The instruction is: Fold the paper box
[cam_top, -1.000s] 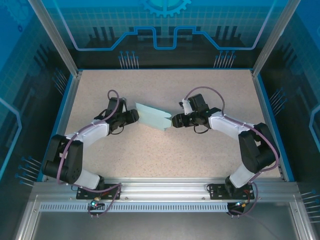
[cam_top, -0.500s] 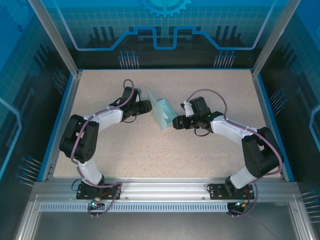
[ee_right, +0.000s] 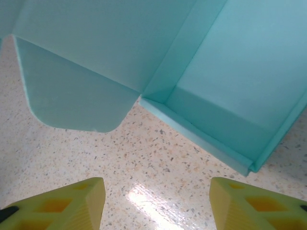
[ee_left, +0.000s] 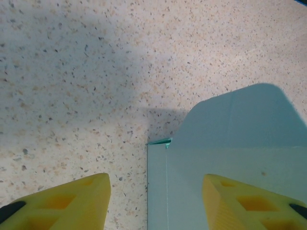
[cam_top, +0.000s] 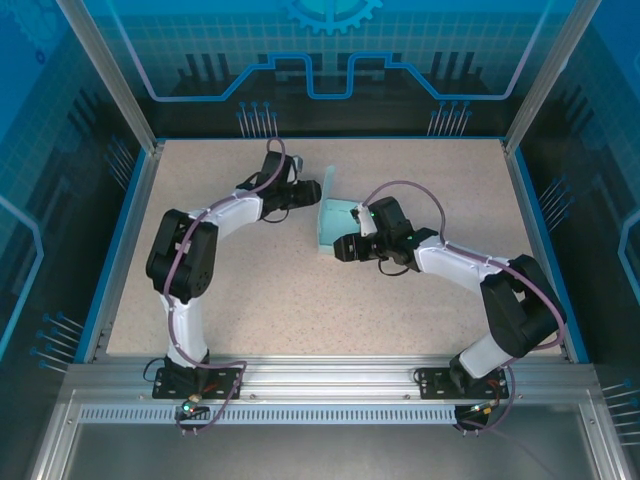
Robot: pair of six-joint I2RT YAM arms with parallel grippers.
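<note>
The paper box, pale blue card, lies mid-table with its left panel raised steeply. My left gripper is at that raised panel's left side. In the left wrist view the card reaches in from the right between my open yellow fingers, and its straight edge stands in the gap of the left gripper. My right gripper sits just in front of the box, open. Its wrist view shows a folded corner with low walls and a rounded flap beyond the right gripper, with bare table between the jaws.
The speckled beige table is bordered by a blue frame on the left, right and far sides. An aluminium rail with both arm bases runs along the near edge. Both arms stretch toward the table's middle.
The left arm has swung up and to the right, and the card's left panel has risen from nearly flat to steep. The right gripper has shifted a little left, staying open.
</note>
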